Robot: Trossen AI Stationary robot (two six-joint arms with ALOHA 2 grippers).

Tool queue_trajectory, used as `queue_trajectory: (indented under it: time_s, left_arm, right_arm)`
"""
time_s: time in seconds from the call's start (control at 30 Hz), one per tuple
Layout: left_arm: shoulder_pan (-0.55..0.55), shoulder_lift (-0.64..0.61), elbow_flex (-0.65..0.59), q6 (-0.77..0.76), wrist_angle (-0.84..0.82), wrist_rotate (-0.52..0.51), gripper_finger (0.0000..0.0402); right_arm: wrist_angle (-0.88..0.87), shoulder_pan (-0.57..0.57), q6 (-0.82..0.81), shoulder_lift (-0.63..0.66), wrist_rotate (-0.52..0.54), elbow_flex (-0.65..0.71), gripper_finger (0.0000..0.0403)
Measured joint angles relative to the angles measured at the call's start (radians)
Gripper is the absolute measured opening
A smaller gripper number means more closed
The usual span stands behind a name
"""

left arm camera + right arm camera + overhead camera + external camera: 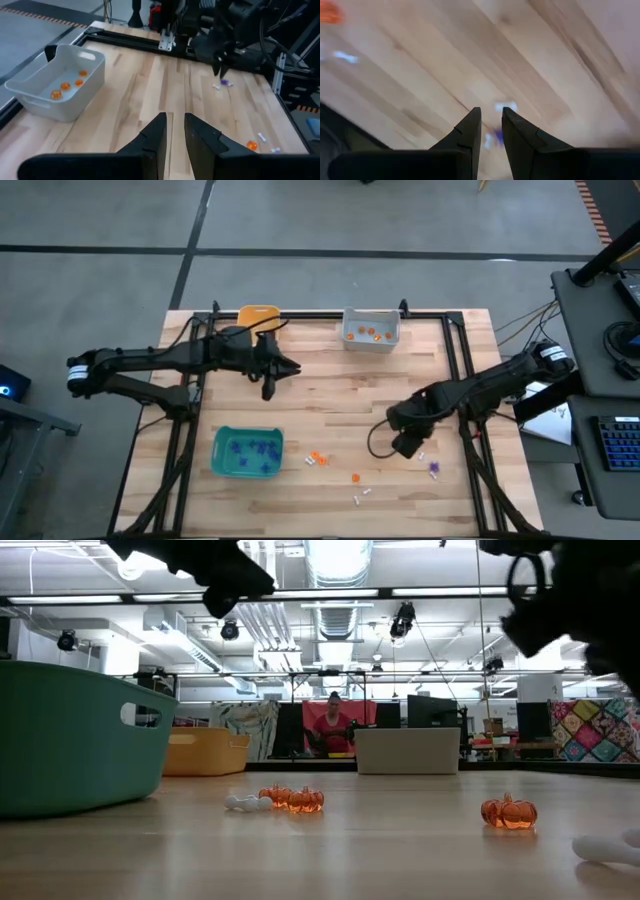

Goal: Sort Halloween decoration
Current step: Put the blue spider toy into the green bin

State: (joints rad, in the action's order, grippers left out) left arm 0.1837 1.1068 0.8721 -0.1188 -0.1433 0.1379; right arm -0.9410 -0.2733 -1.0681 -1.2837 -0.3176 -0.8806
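Loose Halloween trinkets lie on the wooden table: orange pumpkins (pixel 318 458) (pixel 508 812), white ones (pixel 362 496) (pixel 248 803) and a purple one (pixel 433 469). My right gripper (pixel 409 448) points steeply down above the near right of the table. It is open by a narrow gap and holds nothing. A white trinket (pixel 506 106) and a purple one (pixel 496 137) lie on the wood below its tips (pixel 491 110). My left gripper (pixel 293 368) hovers over the far left of the table, pointing toward the right edge. It too is narrowly open and holds nothing (pixel 175 116).
A teal bin (pixel 247 452) with purple trinkets stands near left. A grey bin (pixel 371 330) with orange ones stands at the far middle. An orange-yellow bin (pixel 258 314) is at the far left. A black frame (pixel 455 340) edges the table. A person (pixel 330 725) sits in the room beyond.
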Motion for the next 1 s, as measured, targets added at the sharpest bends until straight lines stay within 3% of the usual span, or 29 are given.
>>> queue_trajectory:
  time_s: [0.17,0.53,0.73,1.0]
  left_arm:
    - [0.000,-0.023,-0.022,0.000,0.026,0.000,0.0050]
    - [0.000,-0.020,-0.015,0.005,0.047,0.000,0.0050]
    - [0.000,-0.002,-0.015,0.004,0.056,0.000,0.0050]
    - [0.000,0.005,-0.015,0.004,0.068,0.000,0.0050]
  right_arm:
    - [-0.118,-0.084,-0.170,-0.003,0.000,0.002,0.0068]
    - [-0.090,-0.285,-0.376,-0.004,-0.003,0.005,0.0070]
    - [-0.033,-0.309,-0.438,-0.018,0.012,0.029,0.0100]
    - [-0.014,-0.309,-0.401,-0.133,0.012,0.032,0.0138]
